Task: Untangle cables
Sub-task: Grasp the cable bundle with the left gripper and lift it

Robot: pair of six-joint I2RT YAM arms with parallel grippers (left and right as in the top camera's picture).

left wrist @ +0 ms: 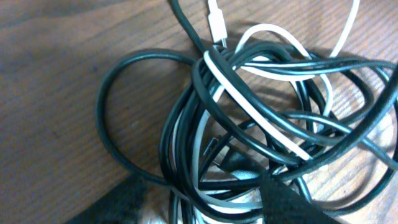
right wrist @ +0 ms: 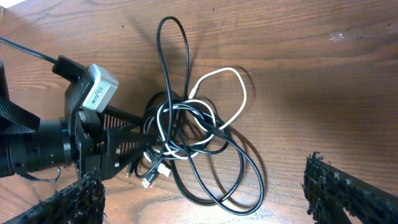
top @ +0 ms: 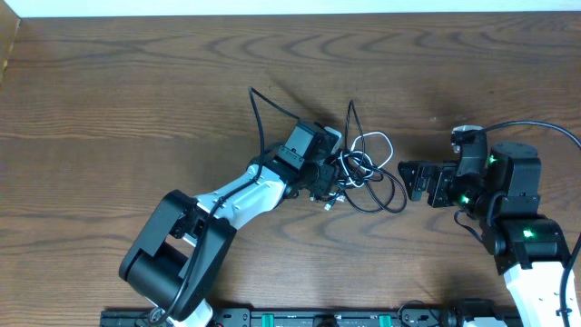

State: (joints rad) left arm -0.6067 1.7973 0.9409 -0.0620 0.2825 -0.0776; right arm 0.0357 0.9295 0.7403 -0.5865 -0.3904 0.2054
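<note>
The cables (top: 365, 169) are a small bundle of thin black and white cords lying at mid-table. My left gripper (top: 330, 178) is at the bundle's left side, its fingers closing around several strands. In the left wrist view the cables (left wrist: 249, 106) fill the frame, with the dark fingers (left wrist: 211, 208) either side of the strands. In the right wrist view the cables (right wrist: 186, 130) lie ahead, a white loop stands out at the top, and small plug ends (right wrist: 150, 180) hang beside the left gripper (right wrist: 124, 148). My right gripper (top: 406, 180) (right wrist: 208, 199) is open and empty, just right of the bundle.
The wooden table (top: 109, 100) stretches out around the bundle. A thin black camera lead (top: 258, 118) arcs up from the left arm. A black rail (top: 300, 319) runs along the front edge. The table's far edge meets a white wall (top: 290, 7).
</note>
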